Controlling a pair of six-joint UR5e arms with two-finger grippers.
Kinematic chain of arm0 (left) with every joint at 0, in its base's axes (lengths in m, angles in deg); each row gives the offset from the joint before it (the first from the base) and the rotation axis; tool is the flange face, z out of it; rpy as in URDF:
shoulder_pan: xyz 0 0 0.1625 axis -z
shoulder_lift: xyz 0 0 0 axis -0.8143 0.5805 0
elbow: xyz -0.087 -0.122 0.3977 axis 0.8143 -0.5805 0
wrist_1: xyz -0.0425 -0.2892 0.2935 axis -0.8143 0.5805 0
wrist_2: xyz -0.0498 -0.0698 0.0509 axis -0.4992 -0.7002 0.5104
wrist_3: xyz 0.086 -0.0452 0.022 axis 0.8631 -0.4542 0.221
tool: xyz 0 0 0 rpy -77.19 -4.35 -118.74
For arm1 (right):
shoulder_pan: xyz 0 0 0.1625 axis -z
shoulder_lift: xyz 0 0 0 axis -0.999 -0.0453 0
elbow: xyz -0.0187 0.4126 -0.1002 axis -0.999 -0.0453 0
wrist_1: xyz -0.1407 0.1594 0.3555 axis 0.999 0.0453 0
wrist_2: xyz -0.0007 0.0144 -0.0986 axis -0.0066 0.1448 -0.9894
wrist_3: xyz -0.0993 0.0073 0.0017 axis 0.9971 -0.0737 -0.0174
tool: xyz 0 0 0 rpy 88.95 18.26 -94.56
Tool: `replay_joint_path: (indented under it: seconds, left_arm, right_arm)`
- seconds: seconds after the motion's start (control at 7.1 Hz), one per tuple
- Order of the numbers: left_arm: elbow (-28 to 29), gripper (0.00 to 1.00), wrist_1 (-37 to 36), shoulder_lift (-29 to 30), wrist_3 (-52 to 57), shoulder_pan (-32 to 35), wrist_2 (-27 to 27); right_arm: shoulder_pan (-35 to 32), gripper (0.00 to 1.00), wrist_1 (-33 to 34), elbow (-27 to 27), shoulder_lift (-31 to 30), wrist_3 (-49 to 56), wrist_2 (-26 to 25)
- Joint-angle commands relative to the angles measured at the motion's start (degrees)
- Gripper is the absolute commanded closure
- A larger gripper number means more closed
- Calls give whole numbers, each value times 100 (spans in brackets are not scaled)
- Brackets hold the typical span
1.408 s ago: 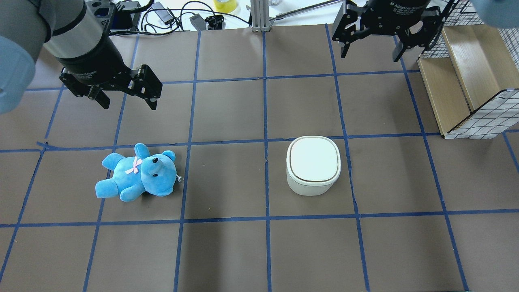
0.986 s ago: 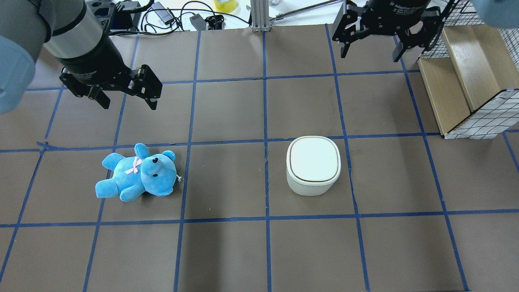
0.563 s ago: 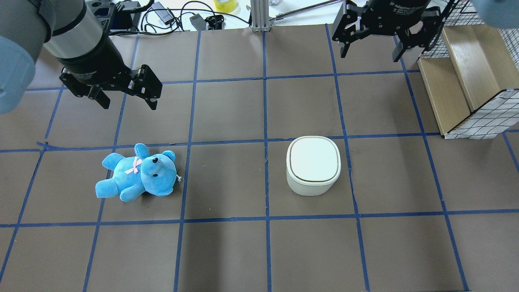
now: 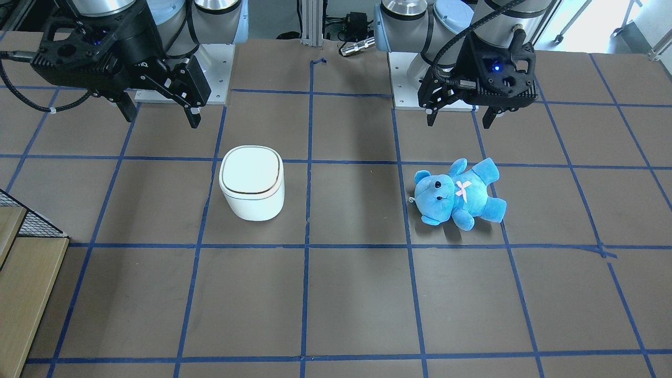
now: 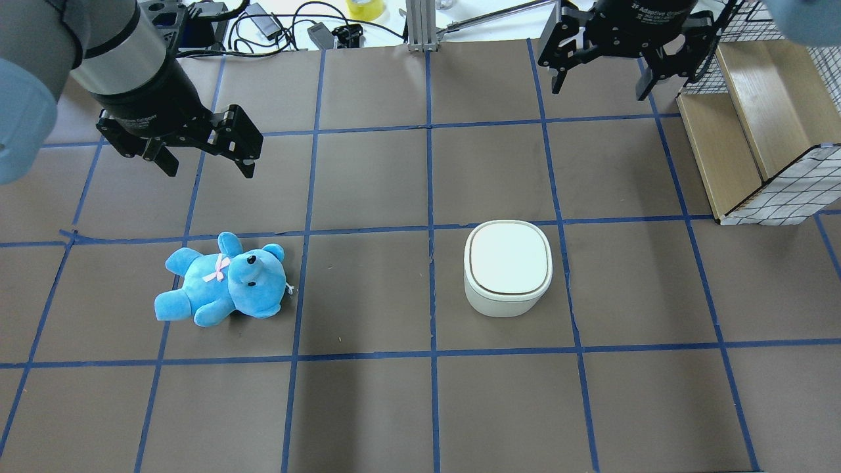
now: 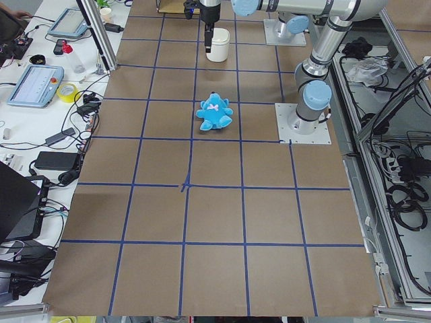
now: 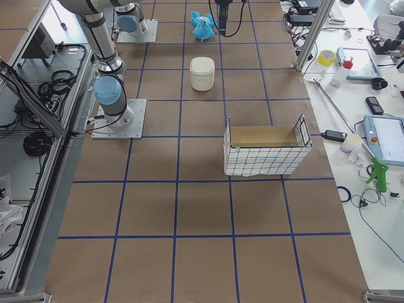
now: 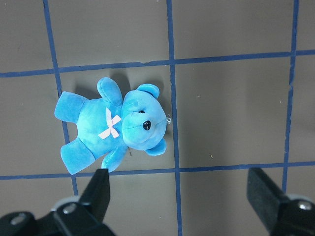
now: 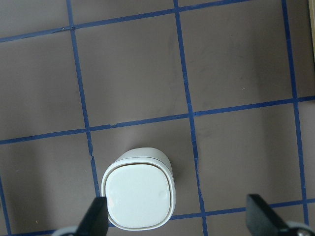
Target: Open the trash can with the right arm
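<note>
The white trash can (image 5: 508,266) stands on the brown table right of centre with its lid shut; it also shows in the front view (image 4: 252,181) and the right wrist view (image 9: 139,196). My right gripper (image 5: 600,87) is open and empty, held high over the far right of the table, well behind the can and apart from it. It also shows in the front view (image 4: 161,118). My left gripper (image 5: 209,169) is open and empty above the far left, behind a blue teddy bear (image 5: 220,281).
A wire-mesh crate with wooden boards (image 5: 769,131) stands at the right edge, next to my right gripper. Cables and tools lie beyond the table's far edge (image 5: 276,26). Blue tape lines mark a grid on the table.
</note>
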Motion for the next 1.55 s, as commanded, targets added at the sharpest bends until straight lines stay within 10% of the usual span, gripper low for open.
replay_joint_path:
  seconds: [0.0,0.56,0.99,1.41]
  left_arm:
    - [0,0,0,0,0,0,0]
    - [0,0,0,0,0,0,0]
    - [0,0,0,0,0,0,0]
    - [0,0,0,0,0,0,0]
  right_arm:
    - [0,0,-3,0,1,-5,-2]
    - [0,0,6,0,28,4,-11]
    - [0,100,137,0,63,-14,-204]
    - [0,100,120,0,63,-171,-196]
